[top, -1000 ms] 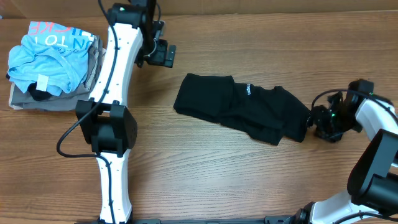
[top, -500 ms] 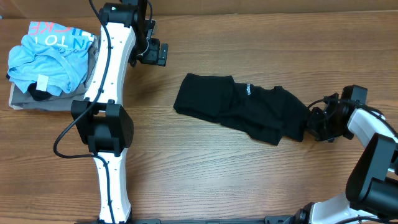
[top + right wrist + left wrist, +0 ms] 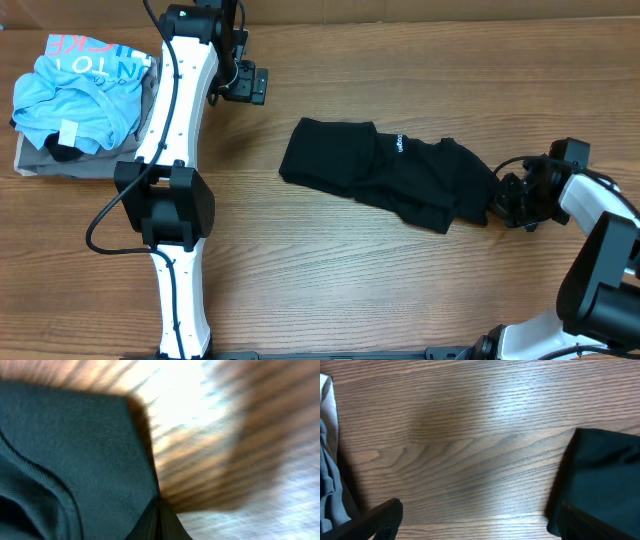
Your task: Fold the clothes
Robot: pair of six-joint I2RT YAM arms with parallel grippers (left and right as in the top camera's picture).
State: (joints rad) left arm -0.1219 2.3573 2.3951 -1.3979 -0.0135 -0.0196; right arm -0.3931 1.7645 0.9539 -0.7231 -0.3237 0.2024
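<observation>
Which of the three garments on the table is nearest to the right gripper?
The black garment, lying alone mid-table: the right gripper is shut on its end. The blue T-shirt and grey-tan garment are stacked far left.

— What needs folding?
— A large plain black soft fabric garment (image 3: 390, 185). It lies bunched in a long, creased strip on the brown wooden table (image 3: 350, 280), right of centre.
— How does it lie?
— Slanting in the overhead view: the left end is higher and squarer, the right end lower and crumpled. A small white label (image 3: 399, 146) shows near the upper edge.
</observation>
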